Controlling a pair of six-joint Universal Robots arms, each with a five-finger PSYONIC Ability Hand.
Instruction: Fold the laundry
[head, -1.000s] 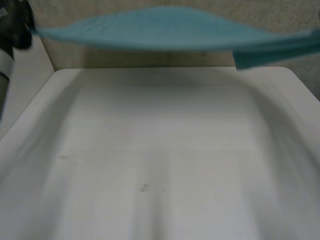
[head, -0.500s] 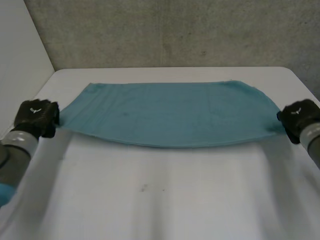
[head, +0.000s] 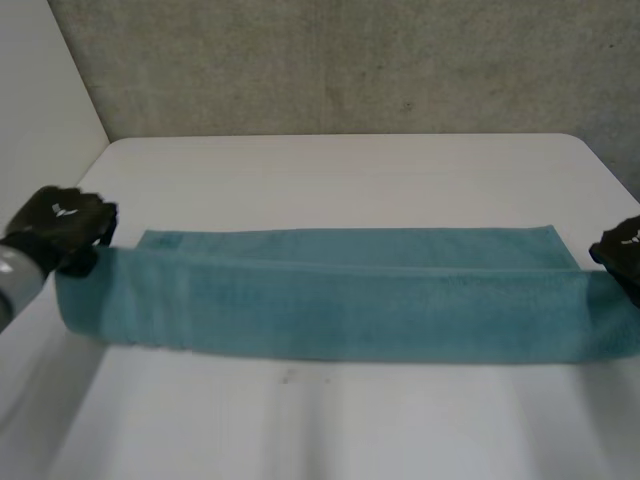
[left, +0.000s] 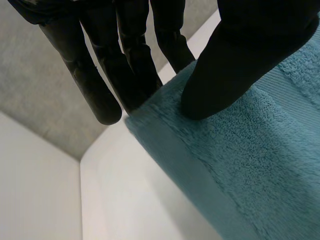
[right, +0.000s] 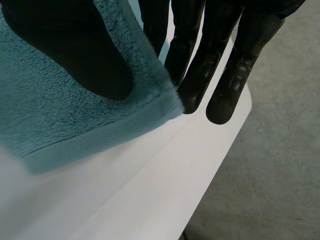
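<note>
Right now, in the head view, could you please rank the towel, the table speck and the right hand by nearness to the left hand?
1. Towel: its end in the left hand.
2. Speck: middle of the table.
3. Right hand: towel's opposite end.

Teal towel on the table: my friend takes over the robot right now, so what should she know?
Left hand: shut on the teal towel, pinching one end corner, thumb on top.
Right hand: shut on the opposite end corner the same way.
The towel's far part lies across the white table, its near edge held up by both hands.
Under way: the lengthwise fold.
Left: lay that fold down, let go, then probably fold end to end.
</note>
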